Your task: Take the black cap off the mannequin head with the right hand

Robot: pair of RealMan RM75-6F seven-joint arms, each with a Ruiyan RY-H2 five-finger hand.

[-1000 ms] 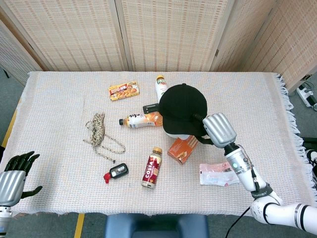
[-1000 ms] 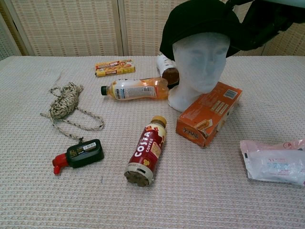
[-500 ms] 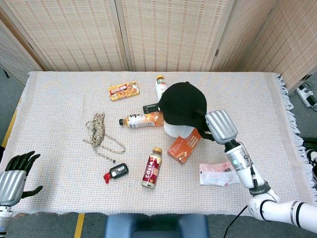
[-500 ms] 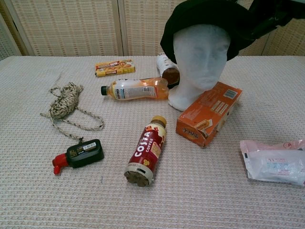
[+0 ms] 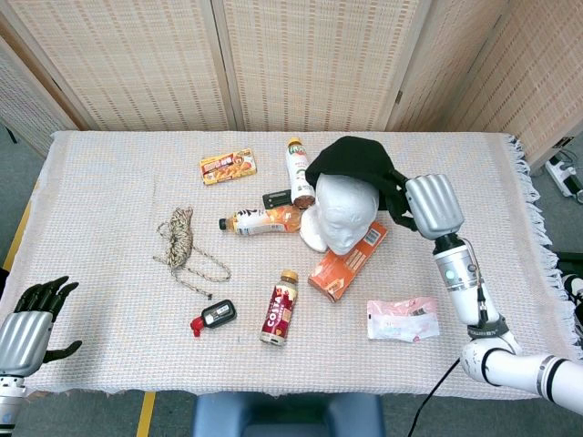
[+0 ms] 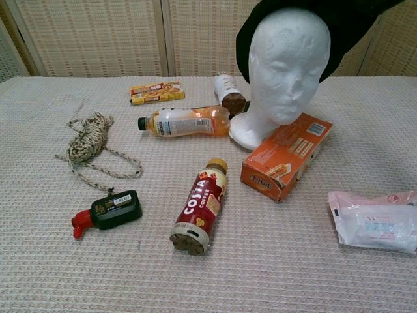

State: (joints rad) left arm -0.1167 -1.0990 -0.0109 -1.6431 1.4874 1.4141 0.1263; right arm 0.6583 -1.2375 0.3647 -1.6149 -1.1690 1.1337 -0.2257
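The white foam mannequin head (image 5: pixel 342 209) stands mid-table, bare-faced and tilted, its base beside an orange box. The black cap (image 5: pixel 355 164) hangs just behind and above the head, crumpled, still partly on its crown. My right hand (image 5: pixel 432 206) is to the right of the head and grips the cap's right edge. In the chest view the mannequin head (image 6: pixel 287 65) leans over the box, with the cap (image 6: pixel 345 26) dark behind it; the right hand does not show there. My left hand (image 5: pixel 27 320) rests at the near left table edge, fingers apart and holding nothing.
An orange box (image 5: pixel 346 264) lies against the head's base. Around it lie a Costa coffee bottle (image 5: pixel 279 308), an orange drink bottle (image 5: pixel 260 219), a white bottle (image 5: pixel 298 168), a rope (image 5: pixel 182 238), a snack pack (image 5: pixel 228 167), a black and red gadget (image 5: pixel 212 316) and a pink packet (image 5: pixel 404 319).
My right hand has moved up and back to the right, pulling the cap partly off the crown. The face is now bare and the head has tipped.
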